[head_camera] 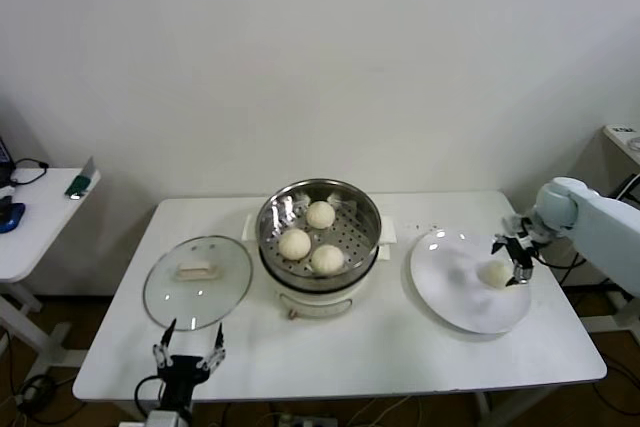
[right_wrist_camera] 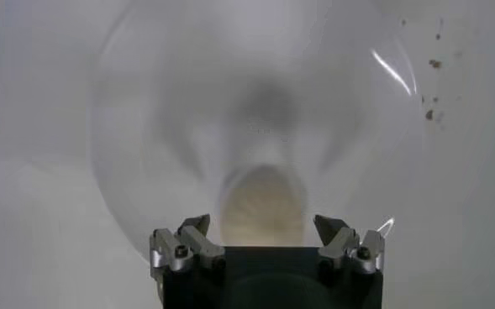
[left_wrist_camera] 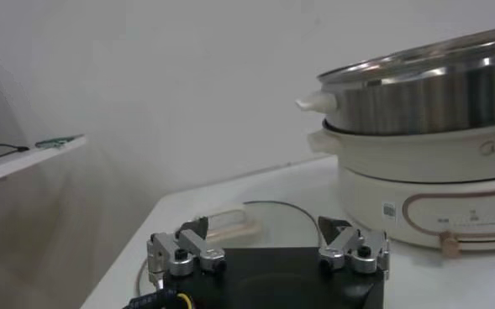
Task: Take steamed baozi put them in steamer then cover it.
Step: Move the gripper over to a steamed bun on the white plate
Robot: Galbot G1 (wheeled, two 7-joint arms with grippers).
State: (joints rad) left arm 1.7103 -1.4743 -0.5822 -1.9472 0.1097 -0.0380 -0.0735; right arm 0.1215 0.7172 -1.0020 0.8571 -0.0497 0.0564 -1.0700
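Note:
The steel steamer (head_camera: 268, 219) stands mid-table on its white pot base (head_camera: 318, 303) and holds three baozi (head_camera: 320, 214). A fourth baozi (head_camera: 494, 274) lies on the white plate (head_camera: 452, 299) at the right. My right gripper (head_camera: 508, 257) hovers open just over it; in the right wrist view the bun (right_wrist_camera: 262, 206) sits between the spread fingers (right_wrist_camera: 195, 227), untouched. The glass cover (head_camera: 197, 282) with its cream handle lies flat on the table left of the steamer. My left gripper (head_camera: 188, 344) waits open near the front edge, facing the cover (left_wrist_camera: 272, 217) and the steamer (left_wrist_camera: 423, 92).
A small side table (head_camera: 40, 207) with dark items stands at the far left. Crumbs (right_wrist_camera: 432, 84) dot the tabletop beside the plate. The pot stands directly on the tabletop.

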